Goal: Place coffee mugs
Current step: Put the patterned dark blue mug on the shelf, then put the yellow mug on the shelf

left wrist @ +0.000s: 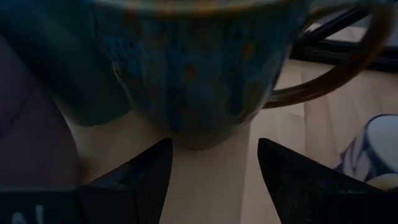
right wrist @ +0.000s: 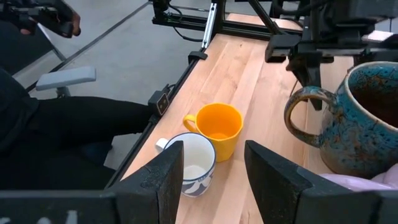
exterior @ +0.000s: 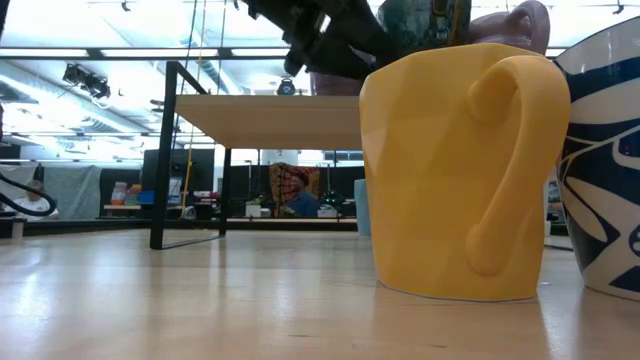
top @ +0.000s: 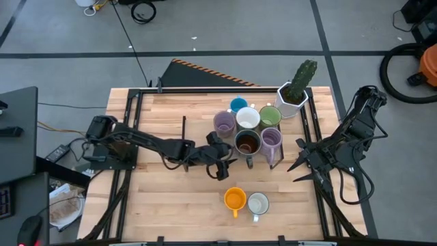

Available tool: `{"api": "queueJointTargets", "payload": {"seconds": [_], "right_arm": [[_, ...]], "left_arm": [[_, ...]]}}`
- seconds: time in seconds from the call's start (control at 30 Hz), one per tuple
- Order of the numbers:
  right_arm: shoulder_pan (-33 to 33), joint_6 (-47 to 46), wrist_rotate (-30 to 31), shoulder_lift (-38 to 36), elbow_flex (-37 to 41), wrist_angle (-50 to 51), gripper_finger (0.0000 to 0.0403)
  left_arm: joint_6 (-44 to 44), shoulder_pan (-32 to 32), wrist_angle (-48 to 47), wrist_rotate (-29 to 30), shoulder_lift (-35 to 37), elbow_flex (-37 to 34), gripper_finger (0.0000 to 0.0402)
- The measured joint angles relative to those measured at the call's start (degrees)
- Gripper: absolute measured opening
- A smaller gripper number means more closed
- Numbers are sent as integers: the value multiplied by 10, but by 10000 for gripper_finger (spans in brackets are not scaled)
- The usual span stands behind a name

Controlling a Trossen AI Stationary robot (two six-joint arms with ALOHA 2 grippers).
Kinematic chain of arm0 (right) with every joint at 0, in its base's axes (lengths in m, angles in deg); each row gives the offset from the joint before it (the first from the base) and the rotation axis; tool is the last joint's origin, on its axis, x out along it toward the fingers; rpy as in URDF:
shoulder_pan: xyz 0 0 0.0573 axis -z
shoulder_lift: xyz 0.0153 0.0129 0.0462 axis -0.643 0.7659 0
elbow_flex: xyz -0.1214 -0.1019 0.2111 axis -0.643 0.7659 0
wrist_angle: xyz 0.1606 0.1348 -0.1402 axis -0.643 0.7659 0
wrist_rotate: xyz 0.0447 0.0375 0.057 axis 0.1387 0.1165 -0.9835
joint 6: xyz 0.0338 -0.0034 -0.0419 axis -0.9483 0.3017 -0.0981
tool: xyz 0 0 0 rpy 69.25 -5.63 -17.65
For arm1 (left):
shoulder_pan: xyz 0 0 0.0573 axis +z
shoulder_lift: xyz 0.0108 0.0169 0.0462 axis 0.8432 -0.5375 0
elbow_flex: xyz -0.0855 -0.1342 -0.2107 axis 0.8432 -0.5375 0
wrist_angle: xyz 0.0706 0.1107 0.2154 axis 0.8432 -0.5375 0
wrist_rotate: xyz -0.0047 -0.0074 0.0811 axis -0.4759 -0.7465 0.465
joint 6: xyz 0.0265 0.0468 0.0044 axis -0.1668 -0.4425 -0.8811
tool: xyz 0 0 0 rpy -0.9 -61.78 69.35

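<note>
High view lays out the wooden worktop: six mugs crowd together toward the far side beside a cactus in its white pot — a blue mug, a white mug, a green mug, two lavender mugs, and a dark speckled mug at the cluster's near edge. An orange mug and a white patterned mug stand touching each other near the front edge, well apart from the group. Judging from this, most of the placing looks done, and those two front mugs seem to be what is left. The left hand sits just beside the dark speckled mug with its fingers spread and nothing between them; whether it has just let that mug go or is about to take it, I cannot tell. The right hand waits at the right edge of the worktop, fingers parted and empty. Left wrist view adds what the overhead cannot: the speckled mug's base rests on the wood, just ahead of the open fingertips. Right wrist view shows that mug's blue-flecked glaze and brown handle, and the blue pattern on the front white mug. Low view is mostly filled by the orange mug, its handle turned toward the camera.
</note>
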Motion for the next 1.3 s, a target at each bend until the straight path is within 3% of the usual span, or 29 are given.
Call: {"api": "queueJointTargets", "payload": {"seconds": [0.27,0.57,0.77,1.1,1.3], "right_arm": [[0,-2,0,0,0,3,176],[0,-5,0,0,0,4,176],[0,-5,3,0,0,2,176],[0,-6,7,0,0,4,176],[0,-7,6,0,0,4,176]], "left_arm": [[28,-25,-25,-39,24,4,242],[67,-102,-161,-56,-2,110,242],[106,-143,-217,-54,-70,195,242],[187,-160,-369,-92,-196,374,242],[204,-154,-383,-98,-239,414,242]]}}
